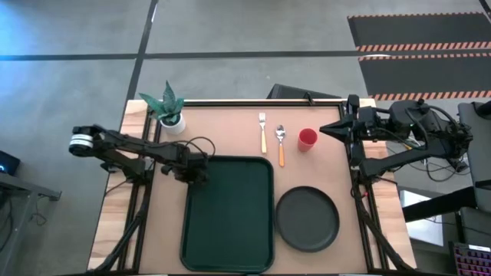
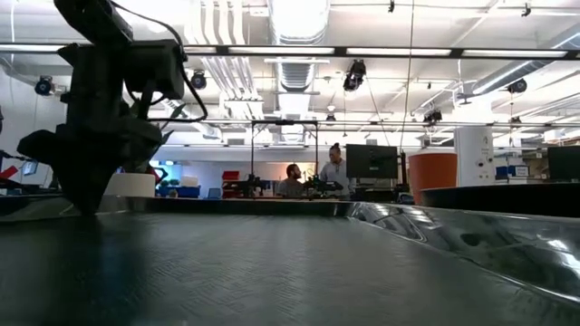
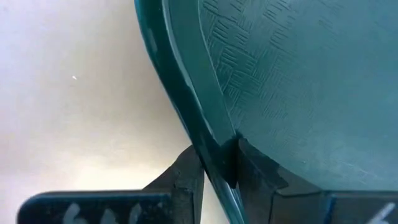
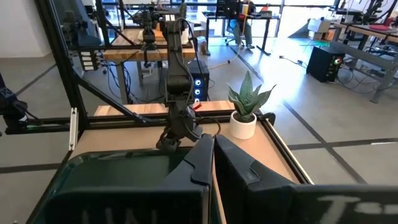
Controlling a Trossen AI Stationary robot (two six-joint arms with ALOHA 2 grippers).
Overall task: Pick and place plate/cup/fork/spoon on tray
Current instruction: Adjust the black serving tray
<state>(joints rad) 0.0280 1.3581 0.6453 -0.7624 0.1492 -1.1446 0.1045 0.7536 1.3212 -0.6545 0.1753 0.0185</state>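
Note:
The dark green tray (image 1: 228,211) lies flat on the table's middle. My left gripper (image 1: 196,172) is slightly open at the tray's far left corner; it also shows in the low view (image 2: 91,195). The black plate (image 1: 307,218) rests on the table right of the tray. The fork (image 1: 262,132), the spoon (image 1: 281,144) and the red cup (image 1: 308,139) lie beyond the tray near the far edge. My right gripper (image 1: 326,129) is shut and empty, just right of the cup, above the table. My left gripper straddles the tray's raised rim (image 3: 214,146) at the far left corner. One finger (image 3: 186,180) is outside the rim and the other finger (image 3: 258,171) is inside, over the tray's floor. The fingers come from above, pointing down.
A white pot with a green plant (image 1: 170,111) stands at the far left corner of the table, close behind my left arm. Black frame rails run along the table's left and right sides. People stand in the room far behind the table (image 2: 313,181).

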